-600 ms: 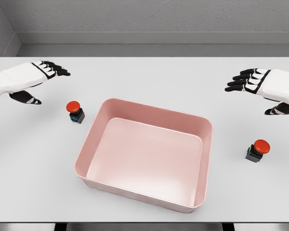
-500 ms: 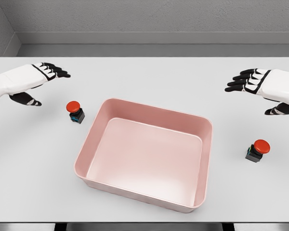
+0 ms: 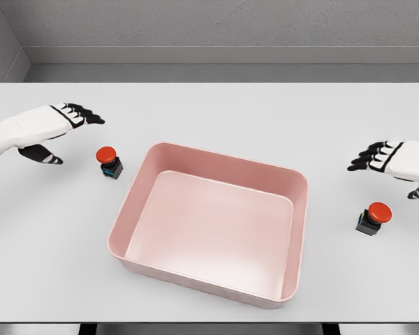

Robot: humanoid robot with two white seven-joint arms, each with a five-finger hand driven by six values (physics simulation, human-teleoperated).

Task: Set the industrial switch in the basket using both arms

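**A:** Where do the switches sit, relative to the hands?

**B:** There are two. The left switch (image 3: 109, 162), a red button on a dark base, stands upright on the white table (image 3: 216, 112), just beside the upper left corner of the pink basket (image 3: 122, 223). The left hand (image 3: 45, 125) hovers up and to the left of it, black fingertips (image 3: 91, 116) stretched toward the middle of the table, thumb hanging below. The fingers are spread loose and grip nothing. The switch lies below and to the right of those fingertips, apart from them.

**A:** And on the other side?

**B:** The right switch (image 3: 373, 218) stands upright near the table's right edge, clear of the basket's right wall. The right hand (image 3: 394, 159) comes in from the right edge, just above that switch, fingers extended leftward and relaxed, holding nothing. No contact is visible between hand and switch.

**A:** How much room is there to move?

**B:** The basket sits in the middle, slightly turned, its near corner close to the table's front edge. Bare table lies between each switch and its hand, and a wide bare strip runs behind the basket to the far edge.
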